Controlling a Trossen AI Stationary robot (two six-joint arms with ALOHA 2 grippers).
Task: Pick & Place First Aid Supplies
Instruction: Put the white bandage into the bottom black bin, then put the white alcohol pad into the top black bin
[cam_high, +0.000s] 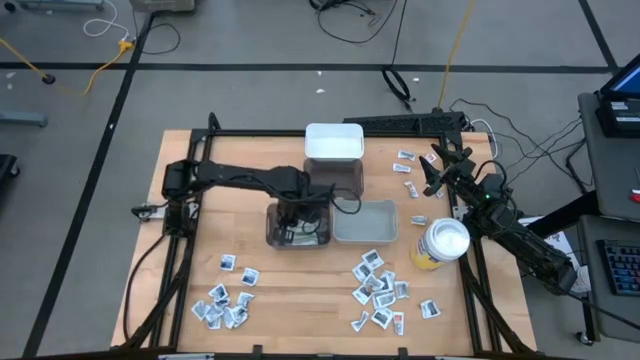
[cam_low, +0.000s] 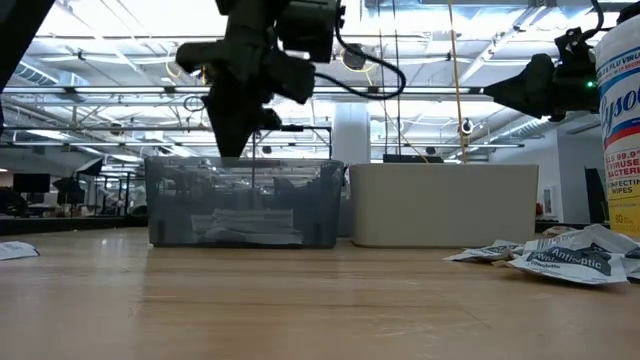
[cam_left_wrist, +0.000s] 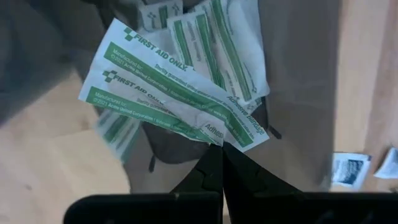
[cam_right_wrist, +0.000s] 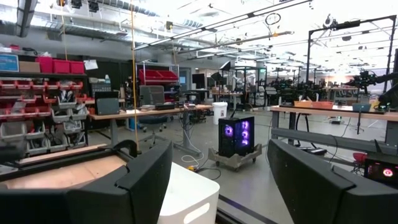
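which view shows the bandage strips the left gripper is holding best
The left wrist view: the bandage strips fill it, print readable, pinched at one end by the shut left gripper over the dark bin. The high view shows only the arm over that bin; the low view shows flat packets through its wall; the right wrist view misses them.

A clear bin (cam_high: 298, 228) sits mid-bench (cam_high: 300, 290), holding strip wrappers (cam_left_wrist: 180, 93). Right of it is a second bin (cam_high: 365, 222), behind it a third (cam_high: 333, 142); farther right, a canister (cam_high: 441, 245).
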